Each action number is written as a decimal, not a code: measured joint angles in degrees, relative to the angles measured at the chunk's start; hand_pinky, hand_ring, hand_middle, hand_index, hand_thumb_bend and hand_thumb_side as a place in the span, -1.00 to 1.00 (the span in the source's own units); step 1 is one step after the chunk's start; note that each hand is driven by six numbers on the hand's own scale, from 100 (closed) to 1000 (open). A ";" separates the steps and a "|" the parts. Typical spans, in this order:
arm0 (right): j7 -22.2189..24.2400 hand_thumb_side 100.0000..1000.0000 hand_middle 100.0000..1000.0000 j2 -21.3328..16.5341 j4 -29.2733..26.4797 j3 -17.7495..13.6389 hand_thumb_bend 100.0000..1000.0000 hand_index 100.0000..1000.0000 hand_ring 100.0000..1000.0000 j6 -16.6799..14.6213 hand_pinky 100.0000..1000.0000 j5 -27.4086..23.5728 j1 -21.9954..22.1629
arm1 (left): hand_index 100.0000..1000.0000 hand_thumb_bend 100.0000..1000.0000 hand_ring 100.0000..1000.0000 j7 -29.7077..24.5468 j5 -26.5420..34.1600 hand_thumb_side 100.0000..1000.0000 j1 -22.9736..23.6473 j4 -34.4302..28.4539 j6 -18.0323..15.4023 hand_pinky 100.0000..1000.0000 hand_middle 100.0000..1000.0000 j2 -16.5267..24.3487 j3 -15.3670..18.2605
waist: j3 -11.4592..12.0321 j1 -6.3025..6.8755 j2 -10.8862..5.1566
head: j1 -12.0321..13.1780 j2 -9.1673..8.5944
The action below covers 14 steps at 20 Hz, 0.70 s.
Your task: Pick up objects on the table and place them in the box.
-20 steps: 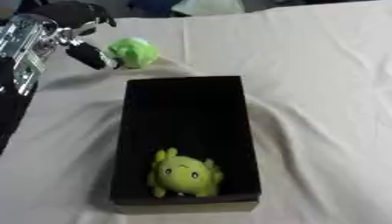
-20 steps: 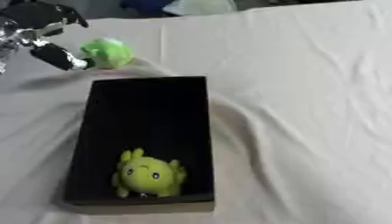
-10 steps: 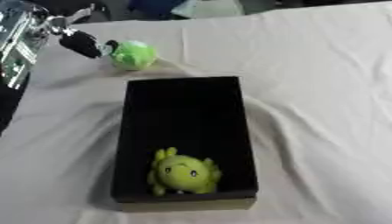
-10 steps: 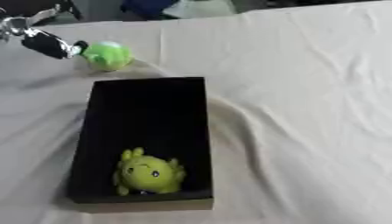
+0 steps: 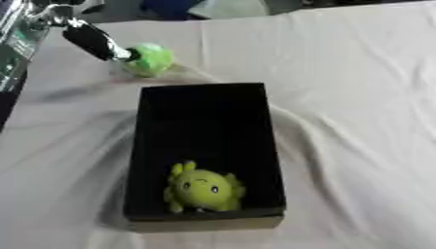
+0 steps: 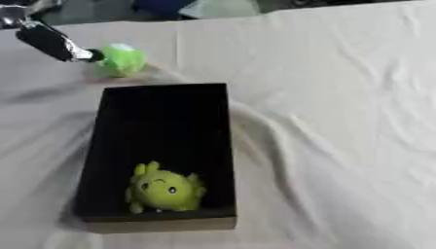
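A black rectangular box (image 5: 204,146) lies on the tabletop (image 5: 357,97), which is covered with a wrinkled white cloth, in the middle of the frame with its long side running away from the camera. Inside, at the near end, sits a yellow-green plush toy (image 5: 203,188) with a small face and stubby points. A second, light green plush toy (image 5: 150,59) rests on the cloth just beyond the box's far left corner, in the upper left of the frame. The left hand (image 5: 92,40) reaches in from the upper left corner; a dark fingertip touches the green toy's left side. Whether its fingers are curled or straight cannot be told. The right hand is out of sight.
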 measured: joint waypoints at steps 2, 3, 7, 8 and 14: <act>0.00 1.00 0.31 0.16 0.00 0.00 -1.00 0.58 0.50 0.00 0.60 -0.01 -0.33 | 0.84 0.00 0.81 0.39 -0.77 0.15 -0.07 1.58 -0.01 0.75 0.78 -0.51 0.06 | -0.34 0.00 0.22 | 0.18 -0.05; 0.00 1.00 0.31 0.17 0.00 0.00 -1.00 0.58 0.50 0.00 0.60 -0.02 -0.41 | 0.84 -0.01 0.81 0.67 -1.04 0.14 -0.09 2.41 0.03 0.75 0.78 -0.77 0.15 | -0.53 -0.01 0.43 | 0.28 -0.07; -0.02 1.00 0.30 0.50 0.00 0.00 -1.00 0.58 0.50 0.01 0.60 -0.02 -0.43 | 0.83 -0.08 0.79 1.99 -1.92 0.10 -0.28 5.72 0.27 0.73 0.76 -1.78 0.75 | -1.18 -0.11 1.28 | 0.86 -0.49; -0.03 1.00 0.30 0.68 0.00 0.00 -1.00 0.58 0.50 0.01 0.60 -0.02 -0.44 | 0.83 -0.10 0.79 2.36 -2.14 0.10 -0.34 6.44 0.35 0.73 0.76 -2.00 0.91 | -1.31 -0.12 1.48 | 0.94 -0.53; -0.11 1.00 0.29 1.22 0.00 0.00 -1.00 0.58 0.49 0.09 0.60 -0.02 -0.87 | 0.81 -0.36 0.77 4.82 -3.22 0.04 -0.62 9.73 0.77 0.70 0.74 -2.97 1.76 | -2.10 -0.18 2.76 | 1.39 -1.44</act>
